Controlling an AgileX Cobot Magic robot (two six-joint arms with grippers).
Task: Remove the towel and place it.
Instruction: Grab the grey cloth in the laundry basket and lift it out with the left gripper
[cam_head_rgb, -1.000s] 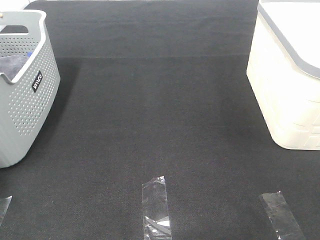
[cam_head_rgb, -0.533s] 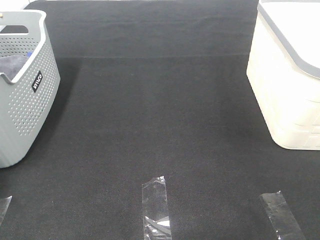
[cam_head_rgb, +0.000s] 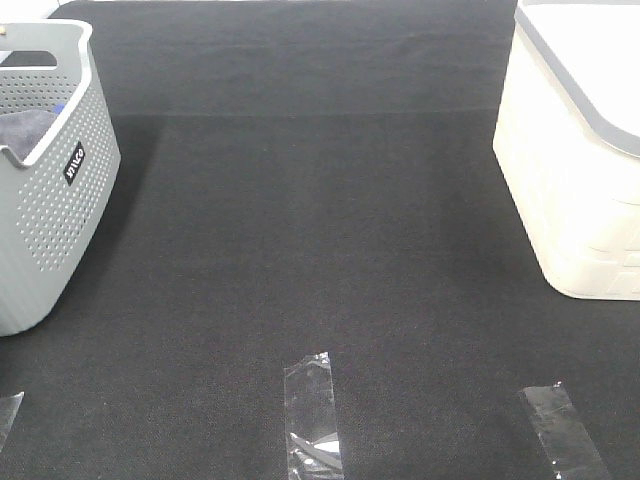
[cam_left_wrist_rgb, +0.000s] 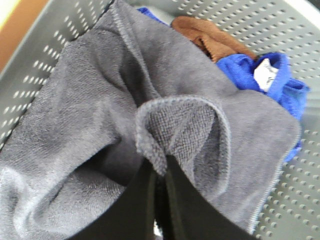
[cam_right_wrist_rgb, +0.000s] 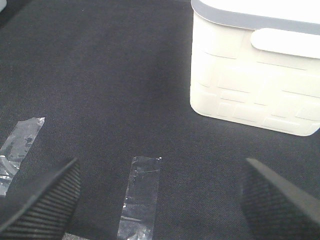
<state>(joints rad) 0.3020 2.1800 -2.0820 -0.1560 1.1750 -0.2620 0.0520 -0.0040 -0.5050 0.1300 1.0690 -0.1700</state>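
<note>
We see the towel (cam_left_wrist_rgb: 90, 125) lying inside the grey basket (cam_left_wrist_rgb: 295, 200), crumpled and with deep folds, and it covers most of the basket floor that the left wrist view shows. One hemmed edge of it is raised into a small loop. The left gripper (cam_left_wrist_rgb: 159, 167) is down in the basket at this loop: its two dark fingers (cam_left_wrist_rgb: 140, 200) are pressed together, and the fold of the towel is pinched between them. The loop stands up just above the fingertips.

Beside the towel, partly under its far edge, we see a bright blue cloth (cam_left_wrist_rgb: 280, 80) with a small white tag, and a brown cloth (cam_left_wrist_rgb: 210, 35) lies against the perforated wall next to it.

In the high view the grey basket (cam_head_rgb: 60, 220) stands at the left edge of the black mat (cam_head_rgb: 320, 230). A small part of the towel (cam_head_rgb: 25, 125) shows over its rim, and a dark label (cam_head_rgb: 75, 163) is on its side. A white bin (cam_head_rgb: 570, 180) with a grey rim stands at the right edge, well apart from the basket. Three strips of clear tape (cam_head_rgb: 312, 415) lie on the mat near the front edge.

The right gripper (cam_right_wrist_rgb: 160, 205) hovers over the mat. Its jaws are wide apart, and between them we see only the mat and one tape strip (cam_right_wrist_rgb: 140, 197). The white bin (cam_right_wrist_rgb: 250, 85) is beyond it, not touching.
</note>
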